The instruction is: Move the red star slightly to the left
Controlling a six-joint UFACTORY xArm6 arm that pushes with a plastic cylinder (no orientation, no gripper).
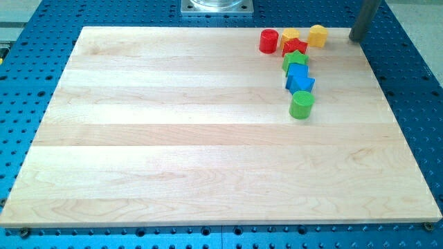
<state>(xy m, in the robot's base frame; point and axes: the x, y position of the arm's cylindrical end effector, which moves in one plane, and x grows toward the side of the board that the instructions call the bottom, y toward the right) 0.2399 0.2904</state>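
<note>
The red star point(295, 47) is sitting in the frame's upper right, touching a yellow block point(290, 34) and a green star point(295, 61), with a red cylinder point(268, 41) just left. My tip point(358, 38) is standing well right, holding nothing. Pushing leftward is risking dragging neighbouring blocks along.

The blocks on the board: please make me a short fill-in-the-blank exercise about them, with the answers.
1. The red star lies between the red cylinder and the ____ hexagon.
2. Nearest the view's bottom is the ____ cylinder.
3. My tip stands to the view's ____ of all blocks.
4. The blocks sit on a ____ board.

Answers: yellow; green; right; wooden
</note>
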